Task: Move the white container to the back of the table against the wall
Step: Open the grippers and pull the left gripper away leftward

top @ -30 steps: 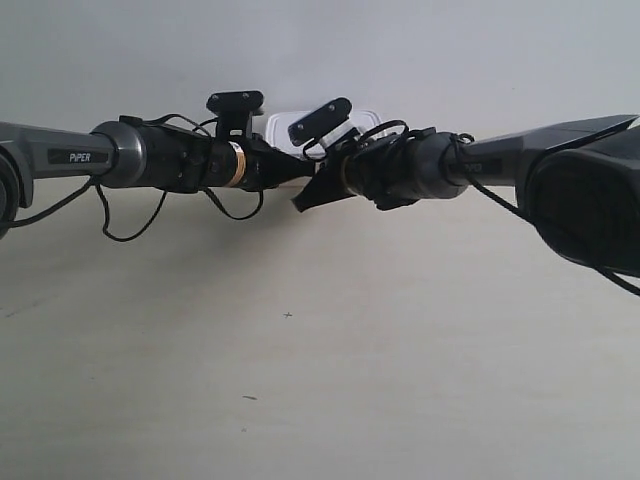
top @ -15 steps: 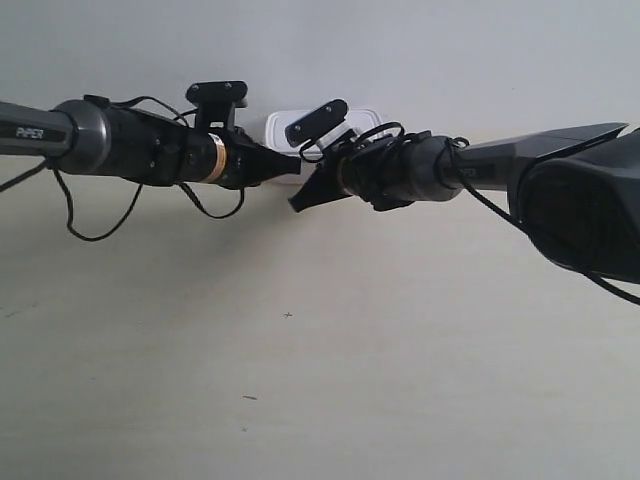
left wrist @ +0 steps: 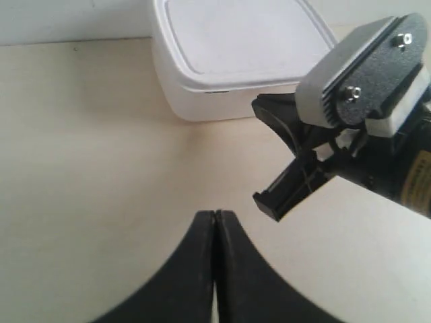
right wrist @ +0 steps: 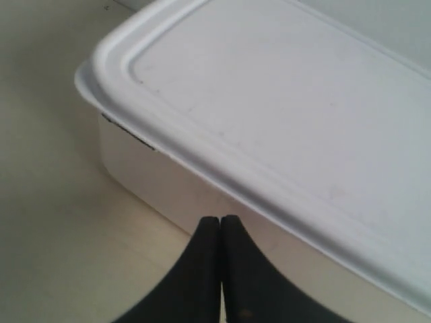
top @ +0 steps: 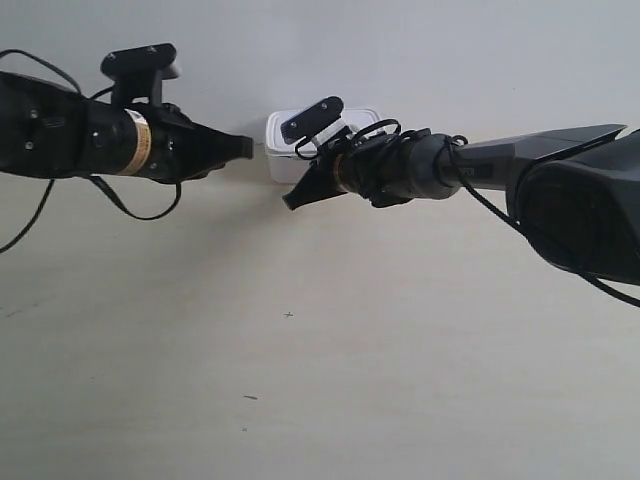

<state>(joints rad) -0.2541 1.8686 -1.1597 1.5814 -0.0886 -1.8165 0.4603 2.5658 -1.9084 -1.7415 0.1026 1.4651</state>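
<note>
A: Where is the white container [top: 283, 150] sitting?

B: It is sitting upright at the back of the table [top: 320, 390], with the wall [top: 450, 50] rising directly behind it. Its lid [right wrist: 283, 101] is lying flat and closed on top. Whether the box is actually touching the wall, I cannot tell.

A: What is the left gripper [left wrist: 215, 214] doing?

B: Its two black fingers are pressing together tip to tip, with nothing between them. It is hovering apart from the container, with bare table showing between the two. In the exterior view it is the arm at the left, pointing toward the box from the side.

A: And the right gripper [right wrist: 220, 219]?

B: It is clenched as well and gripping nothing. Its closed tips are low over the table in front of the container, with bare table showing between them and the box. In the left wrist view it is reaching in between the left gripper and the box, and a grey camera bracket [left wrist: 363, 74] is riding on top of it.

A: Is anything else showing?

B: A black cable [top: 130, 205] is drooping under the left arm, and a tiny dark speck [top: 289, 315] is showing on the pale table, well apart from the container.
</note>
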